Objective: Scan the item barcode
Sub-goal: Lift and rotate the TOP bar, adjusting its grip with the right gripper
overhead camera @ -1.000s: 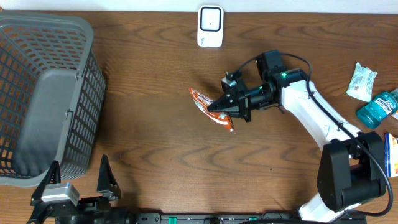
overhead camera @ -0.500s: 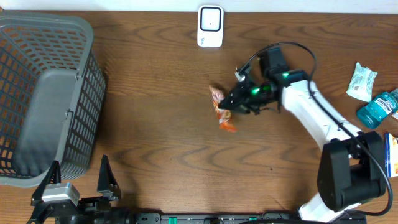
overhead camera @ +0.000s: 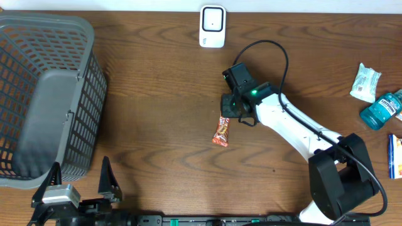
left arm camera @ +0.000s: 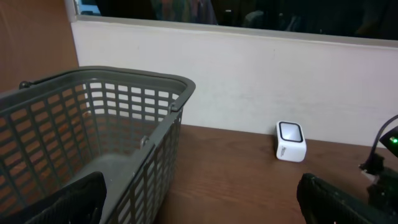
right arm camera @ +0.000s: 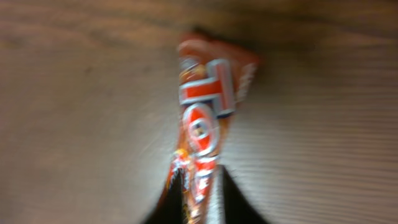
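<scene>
Well short of the scanner [overhead camera: 212, 26], on the robot's side of it and a little to the right, the right hand [overhead camera: 226, 113] is pinched nearly closed on one end of a snack bar [overhead camera: 220, 130]. The bar trails away from the scanner toward the robot. The wrist view shows the orange wrapper running out from between the two fingers, logo side toward the camera. I cannot tell whether its free end brushes the desk [overhead camera: 157, 94] or hangs just clear. No barcode shows in any view.

The left hand [overhead camera: 76, 179] sits far from the scanner at the near edge of the desk, fingers spread wide and holding nothing. A grey basket [overhead camera: 88, 94] stands well to the scanner's left.

The step in hand looks like lowering the bar to the desk: the bar is gripped but not yet released. The next move calls for laying it on the desk and letting go. Held by one end, the thin wrapper may droop or twist, so it needs a steady, slow approach.
</scene>
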`<state>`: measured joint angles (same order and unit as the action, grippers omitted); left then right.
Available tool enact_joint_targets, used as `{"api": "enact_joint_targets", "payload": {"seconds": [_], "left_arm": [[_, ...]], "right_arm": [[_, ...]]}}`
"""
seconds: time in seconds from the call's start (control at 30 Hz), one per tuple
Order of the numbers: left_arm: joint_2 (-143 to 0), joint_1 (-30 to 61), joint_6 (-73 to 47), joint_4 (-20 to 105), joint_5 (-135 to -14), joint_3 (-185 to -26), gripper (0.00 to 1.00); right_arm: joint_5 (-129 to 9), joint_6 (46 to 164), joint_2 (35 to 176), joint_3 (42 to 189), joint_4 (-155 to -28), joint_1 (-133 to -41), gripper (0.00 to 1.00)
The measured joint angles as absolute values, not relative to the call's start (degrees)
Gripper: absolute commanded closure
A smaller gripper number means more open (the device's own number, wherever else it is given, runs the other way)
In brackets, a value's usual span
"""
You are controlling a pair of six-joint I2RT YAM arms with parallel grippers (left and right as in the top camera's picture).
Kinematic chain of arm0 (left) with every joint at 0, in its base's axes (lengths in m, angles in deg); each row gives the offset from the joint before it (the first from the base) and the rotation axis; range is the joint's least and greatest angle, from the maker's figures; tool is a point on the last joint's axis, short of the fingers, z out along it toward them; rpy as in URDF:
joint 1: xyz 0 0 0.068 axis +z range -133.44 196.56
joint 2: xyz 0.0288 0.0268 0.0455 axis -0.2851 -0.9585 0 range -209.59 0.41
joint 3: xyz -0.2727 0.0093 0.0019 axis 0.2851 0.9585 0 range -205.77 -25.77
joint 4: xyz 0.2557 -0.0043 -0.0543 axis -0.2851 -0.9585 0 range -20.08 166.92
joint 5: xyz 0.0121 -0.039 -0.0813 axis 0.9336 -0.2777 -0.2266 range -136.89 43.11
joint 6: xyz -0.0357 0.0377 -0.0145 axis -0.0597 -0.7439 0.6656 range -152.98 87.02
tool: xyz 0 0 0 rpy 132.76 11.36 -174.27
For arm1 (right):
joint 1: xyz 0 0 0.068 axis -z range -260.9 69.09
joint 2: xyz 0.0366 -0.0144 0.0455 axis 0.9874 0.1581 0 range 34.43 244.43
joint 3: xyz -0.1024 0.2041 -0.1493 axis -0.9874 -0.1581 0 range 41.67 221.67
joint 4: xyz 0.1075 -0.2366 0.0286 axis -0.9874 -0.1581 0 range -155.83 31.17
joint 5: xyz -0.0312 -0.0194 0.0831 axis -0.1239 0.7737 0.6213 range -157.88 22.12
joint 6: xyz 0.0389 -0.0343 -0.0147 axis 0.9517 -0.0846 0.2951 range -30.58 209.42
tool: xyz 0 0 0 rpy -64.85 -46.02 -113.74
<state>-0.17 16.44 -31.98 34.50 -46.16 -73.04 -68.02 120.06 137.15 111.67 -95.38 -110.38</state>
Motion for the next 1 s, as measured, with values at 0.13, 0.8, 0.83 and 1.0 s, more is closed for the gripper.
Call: {"api": "enact_joint_targets", "payload": {"seconds": [0.13, 0.8, 0.83, 1.0], "left_arm": [[-0.17, 16.44, -31.98, 34.50, -46.16, -73.04, 0.02], [-0.17, 16.44, -32.40, 34.63, -46.16, -73.04, 0.02], [-0.17, 16.42, -32.42, 34.61, -46.16, -73.04, 0.02], [-0.17, 16.44, -32.81, 34.68, -46.16, -73.04, 0.02]], "right_arm": [[-70.55, 120.65, 137.17, 111.67, -93.35, -109.16, 0.99], [-65.40, 119.53, 146.07, 112.87, -93.52, -108.76, 0.99], [-65.13, 119.31, 145.22, 112.87, -94.46, -108.76, 0.99], [-64.65, 118.88, 137.37, 113.38, -97.59, -108.87, 0.99]]}}
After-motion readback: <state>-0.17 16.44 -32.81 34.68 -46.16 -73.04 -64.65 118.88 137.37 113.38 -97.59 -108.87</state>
